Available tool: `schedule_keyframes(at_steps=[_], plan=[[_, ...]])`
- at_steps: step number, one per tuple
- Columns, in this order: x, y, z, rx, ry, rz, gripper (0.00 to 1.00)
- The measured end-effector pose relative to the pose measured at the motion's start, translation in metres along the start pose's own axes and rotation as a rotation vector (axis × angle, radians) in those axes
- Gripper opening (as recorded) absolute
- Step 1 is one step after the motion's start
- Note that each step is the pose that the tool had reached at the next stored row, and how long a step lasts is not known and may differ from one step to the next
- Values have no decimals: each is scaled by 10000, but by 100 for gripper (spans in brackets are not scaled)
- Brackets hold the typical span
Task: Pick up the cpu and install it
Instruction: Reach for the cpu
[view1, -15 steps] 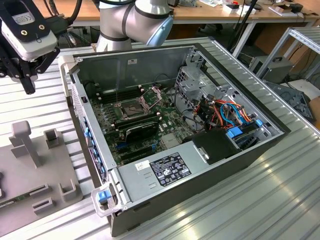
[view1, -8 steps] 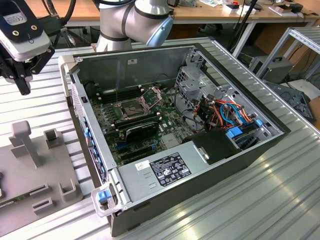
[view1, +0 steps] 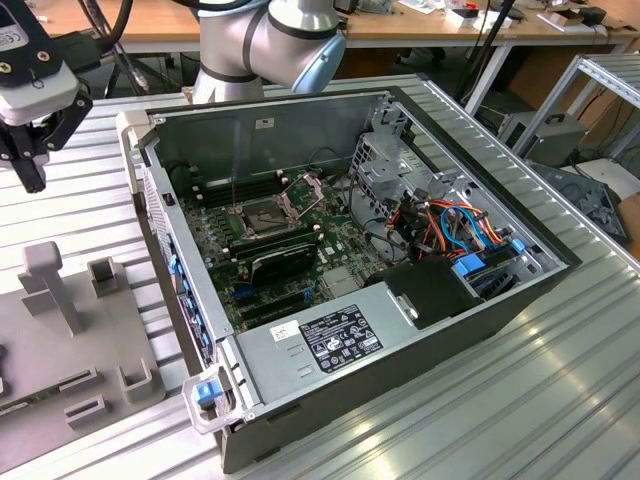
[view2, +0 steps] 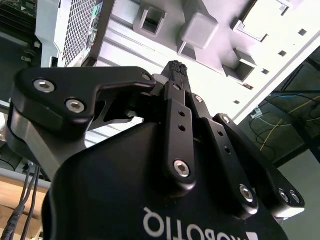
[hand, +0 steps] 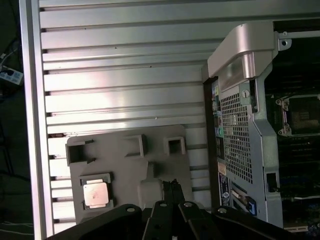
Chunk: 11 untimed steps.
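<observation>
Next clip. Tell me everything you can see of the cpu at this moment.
In the first wrist view the cpu is a small, thin, flat square with a dull silver-grey metal top and a darker rim. It lies flat, top up, seated in a square recess of the grey holder tray. The tray rests on the ribbed aluminium table beside the open computer case. Only the tray touches the cpu. The gripper is apart from it and holds nothing.

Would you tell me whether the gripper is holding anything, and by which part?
Nothing is held: the gripper is shut and empty, and the cpu lies apart in its recess on the grey fixture.
</observation>
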<state>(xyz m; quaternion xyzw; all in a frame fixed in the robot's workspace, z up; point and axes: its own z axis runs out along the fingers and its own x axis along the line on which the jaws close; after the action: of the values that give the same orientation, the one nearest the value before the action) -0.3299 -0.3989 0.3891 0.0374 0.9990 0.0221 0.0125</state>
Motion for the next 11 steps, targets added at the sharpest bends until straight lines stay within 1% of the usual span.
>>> schedule_keyframes(at_steps=[11], plan=[[156, -12, -1, 0, 0, -1, 11]])
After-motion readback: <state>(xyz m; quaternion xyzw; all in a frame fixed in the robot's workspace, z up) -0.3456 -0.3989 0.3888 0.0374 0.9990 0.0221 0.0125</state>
